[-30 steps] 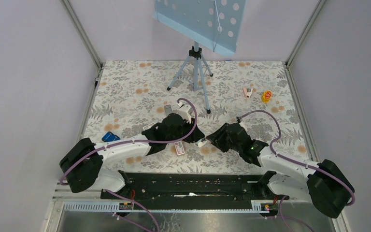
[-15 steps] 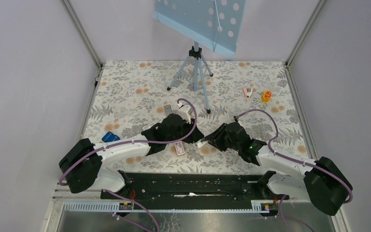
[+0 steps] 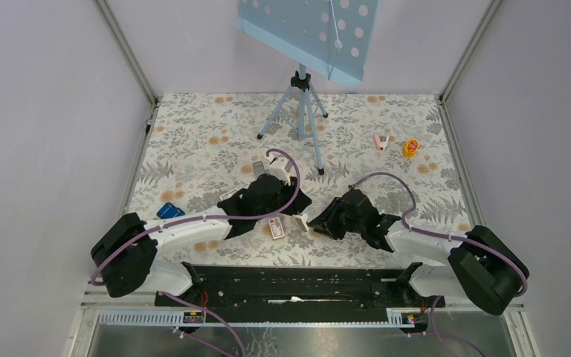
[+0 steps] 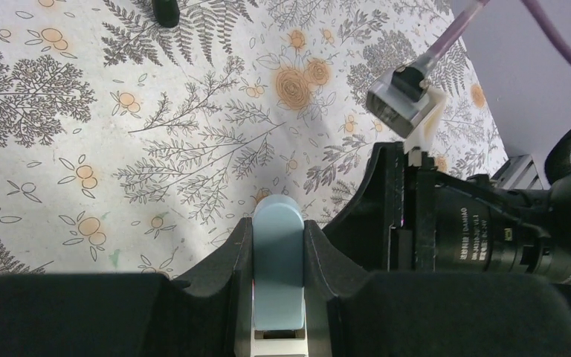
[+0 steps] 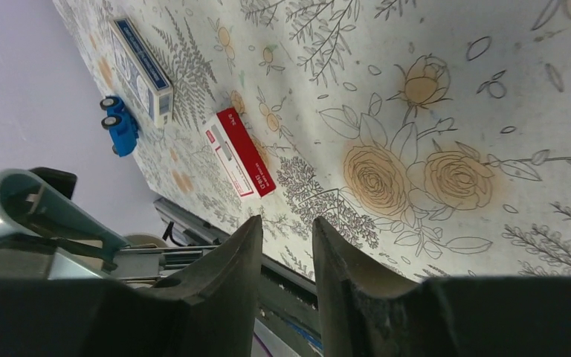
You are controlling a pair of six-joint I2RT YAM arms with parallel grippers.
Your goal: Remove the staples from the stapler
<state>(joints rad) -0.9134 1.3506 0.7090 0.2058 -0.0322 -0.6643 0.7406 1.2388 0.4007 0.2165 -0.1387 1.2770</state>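
Floral table (image 3: 193, 126), tripod (image 3: 302, 111) (far side), red-and-white box (image 5: 242, 152), blue box (image 5: 142, 72)

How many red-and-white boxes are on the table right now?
2. The near box lies just on the near side of the left arm. The far box lies just beyond that arm, too small to see clearly. The arms could hide more.

The near middle of the table (image 3: 193, 134) is crowded: the left gripper (image 4: 277, 249) and the right gripper (image 5: 286, 245) are set almost tip to tip, and passage on the left gripper's right is blocked by the right arm (image 4: 476, 230). A red-and-white box (image 3: 276, 227) is found just beside them. The far centre is barred by the tripod (image 3: 301, 111) legs. Open table is left to the far left of the tripod.
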